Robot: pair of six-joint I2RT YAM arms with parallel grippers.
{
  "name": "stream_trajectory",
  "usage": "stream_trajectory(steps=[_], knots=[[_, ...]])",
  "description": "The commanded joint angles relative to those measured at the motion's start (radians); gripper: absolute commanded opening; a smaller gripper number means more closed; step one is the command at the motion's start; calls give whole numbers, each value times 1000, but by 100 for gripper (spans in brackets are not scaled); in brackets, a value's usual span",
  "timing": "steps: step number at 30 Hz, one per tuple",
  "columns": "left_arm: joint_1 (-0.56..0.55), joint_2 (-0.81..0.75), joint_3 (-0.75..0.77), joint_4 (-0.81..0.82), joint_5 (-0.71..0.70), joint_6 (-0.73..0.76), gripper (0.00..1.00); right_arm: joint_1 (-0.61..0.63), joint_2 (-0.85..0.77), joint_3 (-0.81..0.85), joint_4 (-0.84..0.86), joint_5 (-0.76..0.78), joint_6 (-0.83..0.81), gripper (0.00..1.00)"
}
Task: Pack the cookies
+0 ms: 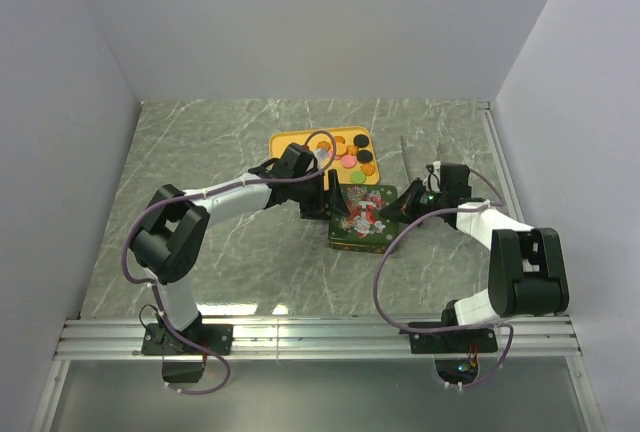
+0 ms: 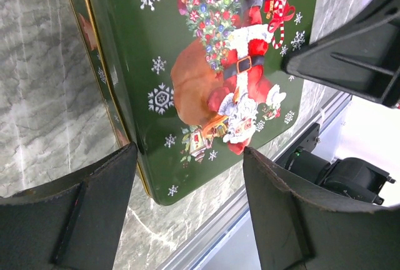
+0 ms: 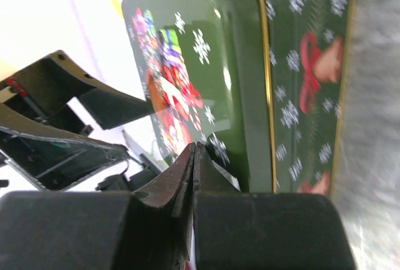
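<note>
- Cookies (image 1: 347, 155): lying on the yellow tray (image 1: 285, 140), just behind the closed green tin (image 1: 362, 220) on the tabletop (image 1: 200, 172).
- Left claw (image 2: 189, 152): released, spread above one tin corner.
- Right claw (image 3: 192, 157): clenched on nothing, at the tin's side.

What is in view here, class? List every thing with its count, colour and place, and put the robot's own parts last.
cookies: roughly a dozen, mostly orange with a few pink, green and black, lying on the tray
tray: one, yellow, at the far middle of the table
tin: one, green with a Santa picture and gold trim, lid on, just nearer the arms than the tray
table: one, grey-green marbled, under everything
left gripper: one, black, open, over the tin's left part
right gripper: one, black, shut, at the tin's right side
</note>
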Motion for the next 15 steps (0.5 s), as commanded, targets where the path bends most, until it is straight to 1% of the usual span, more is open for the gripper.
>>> stream_trajectory(steps=[1, 15], knots=[[2, -38, 24, 1, -4, 24, 74, -8, -69, 35, -126, 91, -44, 0], [2, -61, 49, -28, -40, 35, 74, -8, -259, 185, -299, 102, -49, 0]])
